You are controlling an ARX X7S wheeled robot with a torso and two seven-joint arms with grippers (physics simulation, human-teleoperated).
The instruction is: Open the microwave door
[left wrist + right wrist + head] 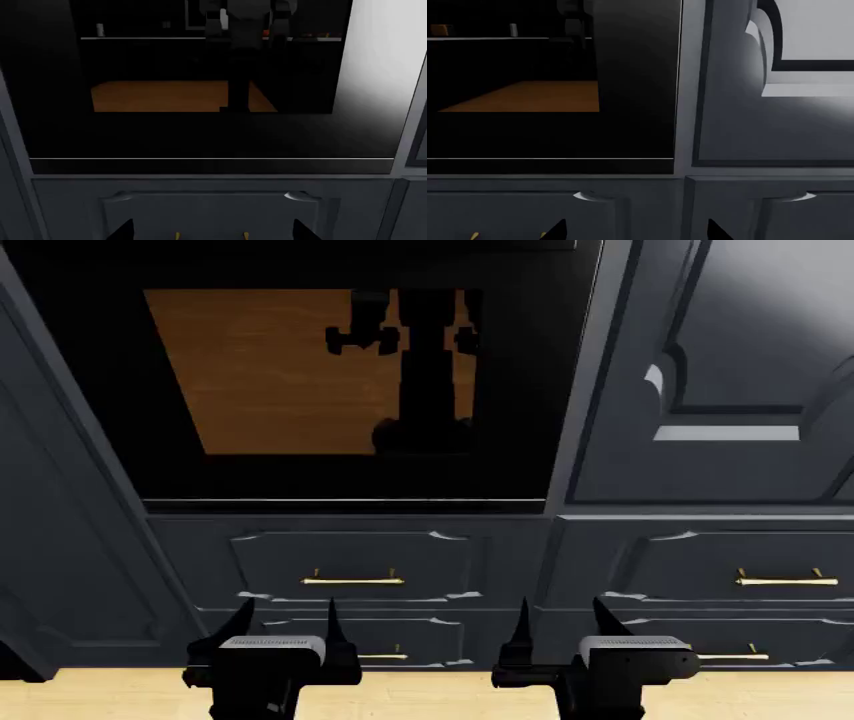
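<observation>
A wall of dark grey cabinetry is seen, with the microwave door (360,380), glossy black and shut, set flush in it above drawers (354,575) fitted with brass handles (352,581). A wooden floor and the robot's own outline are mirrored in the glass. A pale floor strip (427,695) is seen below. The left claw (284,618) and right claw (558,618) are held low before the drawers, both released, prongs parted, nothing grasped or touched.
</observation>
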